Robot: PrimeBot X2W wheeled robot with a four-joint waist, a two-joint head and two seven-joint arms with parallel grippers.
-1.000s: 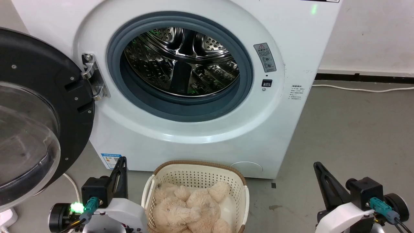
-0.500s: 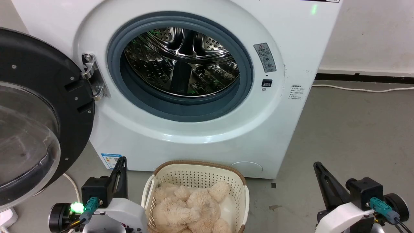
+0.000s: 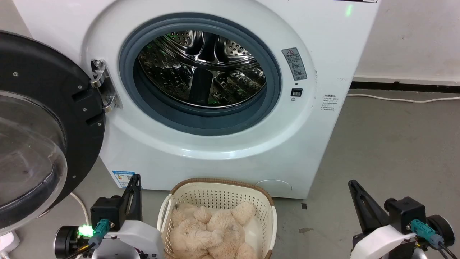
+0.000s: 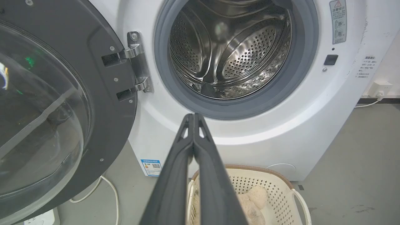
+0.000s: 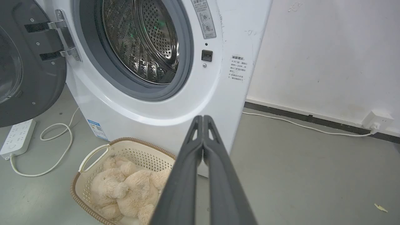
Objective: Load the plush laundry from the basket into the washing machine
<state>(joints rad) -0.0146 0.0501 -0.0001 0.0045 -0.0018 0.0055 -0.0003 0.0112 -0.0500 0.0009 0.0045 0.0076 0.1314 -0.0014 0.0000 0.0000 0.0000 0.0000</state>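
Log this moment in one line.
plush toy: in basket | washer door: open | drum: empty | left claw: shut | right claw: shut

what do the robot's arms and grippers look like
The left gripper and right gripper each have two long dark grey fingers tapering to a point, with small cut-outs near the tips. Behind sits a black block on a glossy white wrist shell, with a teal plug and dark cable. A green light glows on the left.

The washing machine [image 3: 215, 158] is showing white, seal [image 3: 201, 124] grey; the basket [image 3: 215, 196] is showing perforated cream-white, rim [image 3: 219, 181] woven brown; the plush laundry [image 3: 208, 233] is showing cream-beige.
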